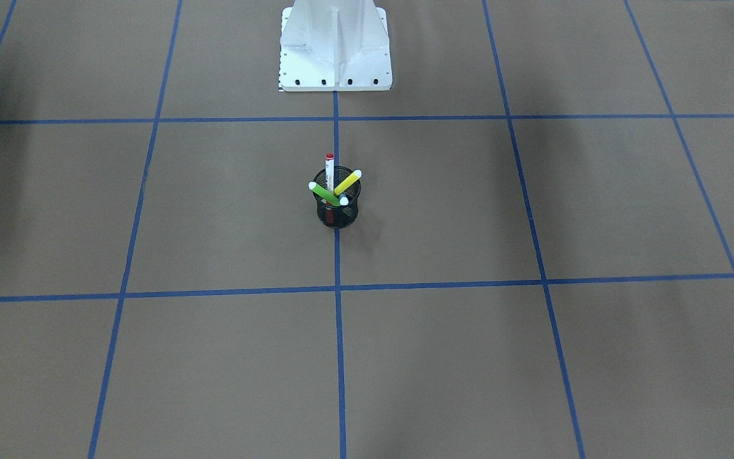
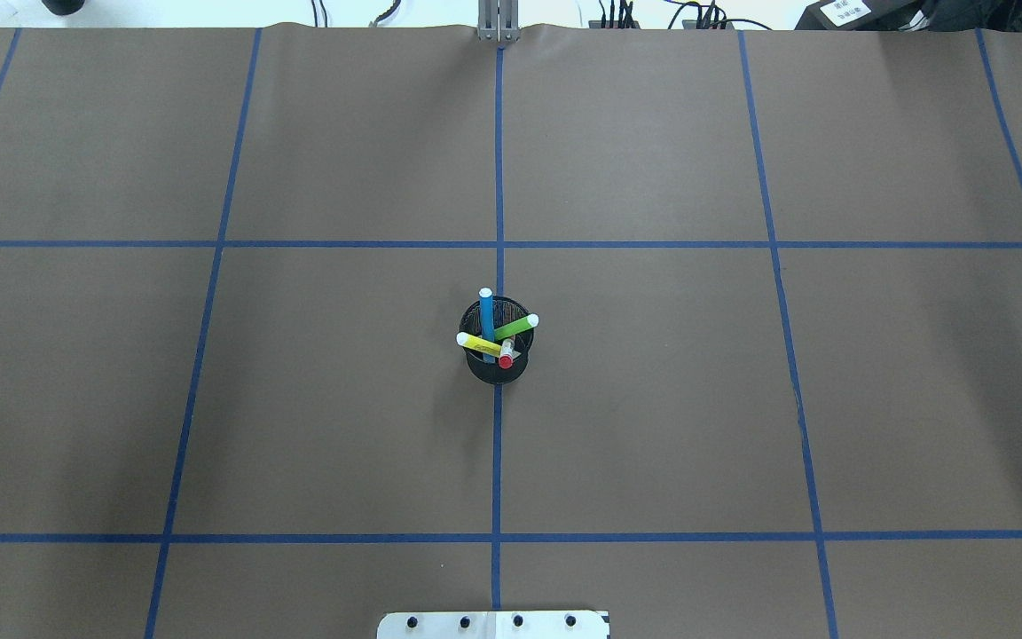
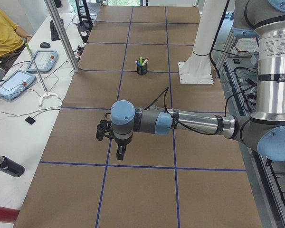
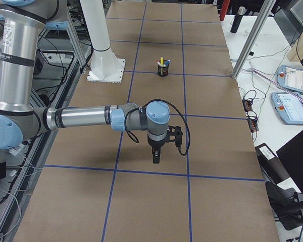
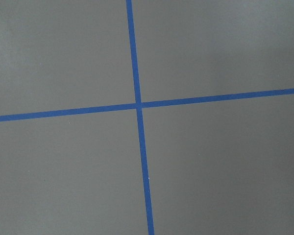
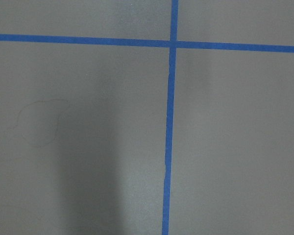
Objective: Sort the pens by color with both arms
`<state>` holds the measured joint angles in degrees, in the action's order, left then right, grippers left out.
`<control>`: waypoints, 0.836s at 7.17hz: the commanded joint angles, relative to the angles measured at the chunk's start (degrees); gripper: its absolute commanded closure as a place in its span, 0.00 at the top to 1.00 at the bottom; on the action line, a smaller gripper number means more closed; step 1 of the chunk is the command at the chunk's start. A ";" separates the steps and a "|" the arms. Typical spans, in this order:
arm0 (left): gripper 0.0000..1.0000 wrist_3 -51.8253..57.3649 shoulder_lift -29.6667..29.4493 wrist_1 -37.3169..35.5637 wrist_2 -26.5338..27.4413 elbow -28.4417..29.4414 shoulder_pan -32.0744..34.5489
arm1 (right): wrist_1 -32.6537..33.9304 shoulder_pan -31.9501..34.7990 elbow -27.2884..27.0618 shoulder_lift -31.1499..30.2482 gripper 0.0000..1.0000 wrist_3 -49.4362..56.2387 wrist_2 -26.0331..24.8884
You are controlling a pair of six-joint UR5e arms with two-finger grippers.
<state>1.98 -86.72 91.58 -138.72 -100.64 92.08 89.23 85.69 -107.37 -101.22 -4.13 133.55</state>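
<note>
A black mesh cup (image 2: pixel 494 371) stands at the table's middle, on the centre tape line, with the pens standing in it. The blue pen (image 2: pixel 487 316) leans away from the robot, the light green pen (image 2: pixel 515 328) to the right, the yellow pen (image 2: pixel 478 344) to the left. The white pen with the red cap (image 2: pixel 506 357) leans toward the robot. From the front I see the red-capped (image 1: pixel 329 167), yellow (image 1: pixel 348 183) and green (image 1: pixel 325 192) pens. My left gripper (image 3: pixel 119 153) and right gripper (image 4: pixel 155 156) hang over bare paper far from the cup; I cannot tell whether either is open or shut.
The white pedestal base (image 1: pixel 335 51) stands behind the cup. Blue tape lines (image 2: pixel 499 461) grid the brown paper. Side tables carry tablets (image 3: pixel 12 83) and cables, and a person in a yellow shirt (image 3: pixel 2 33) sits by one. Both wrist views show only paper and tape.
</note>
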 commanded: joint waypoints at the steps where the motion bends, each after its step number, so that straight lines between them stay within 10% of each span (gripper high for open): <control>1: 1.00 -0.31 -2.82 2.72 0.03 0.36 -0.06 | -9.66 0.00 2.15 1.29 1.00 -0.44 1.70; 6: 1.00 -7.79 -5.73 13.42 -5.32 1.66 -2.85 | -17.66 -2.18 3.39 8.55 0.99 -2.18 5.14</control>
<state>-0.04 -91.83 100.26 -142.42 -99.74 91.04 75.19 85.11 -104.08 -95.89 -5.04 137.64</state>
